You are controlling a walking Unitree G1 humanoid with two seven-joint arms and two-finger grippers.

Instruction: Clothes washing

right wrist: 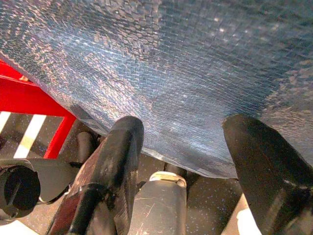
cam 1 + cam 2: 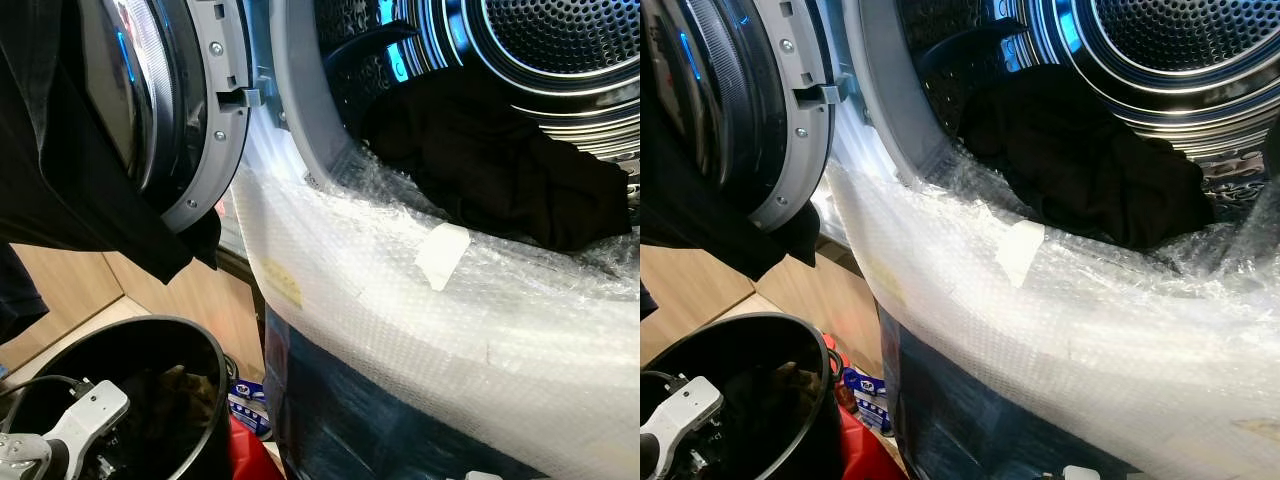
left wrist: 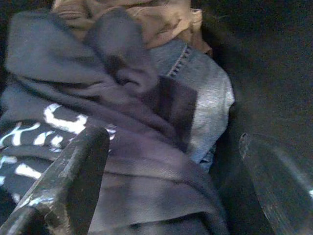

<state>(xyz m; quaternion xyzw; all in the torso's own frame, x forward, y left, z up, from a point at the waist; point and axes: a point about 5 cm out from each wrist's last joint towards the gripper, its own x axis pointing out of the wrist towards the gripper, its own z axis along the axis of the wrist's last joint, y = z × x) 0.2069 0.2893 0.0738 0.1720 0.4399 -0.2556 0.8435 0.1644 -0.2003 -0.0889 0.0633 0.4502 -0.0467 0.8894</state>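
Note:
The washing machine's drum point(image 2: 560, 40) stands open with a black garment point(image 2: 500, 170) lying just inside its mouth. At the lower left is a black laundry basket point(image 2: 215, 350) holding clothes, and my left arm point(image 2: 80, 415) reaches down into it. In the left wrist view my left gripper point(image 3: 171, 147) is open just above a dark grey sweatshirt point(image 3: 98, 98). Blue jeans point(image 3: 205, 93) and a tan garment point(image 3: 156, 19) lie beside the sweatshirt. My right gripper point(image 1: 185, 125) hangs open, low in front of the machine's wrapped front panel point(image 1: 186, 63), holding nothing.
Bubble wrap point(image 2: 400, 330) covers the machine's rim and front. The round door point(image 2: 190, 110) is swung open to the left, with a black cloth point(image 2: 80, 200) draped by it. A red object point(image 2: 245, 455) and a small blue package point(image 2: 248, 405) sit on the floor between basket and machine.

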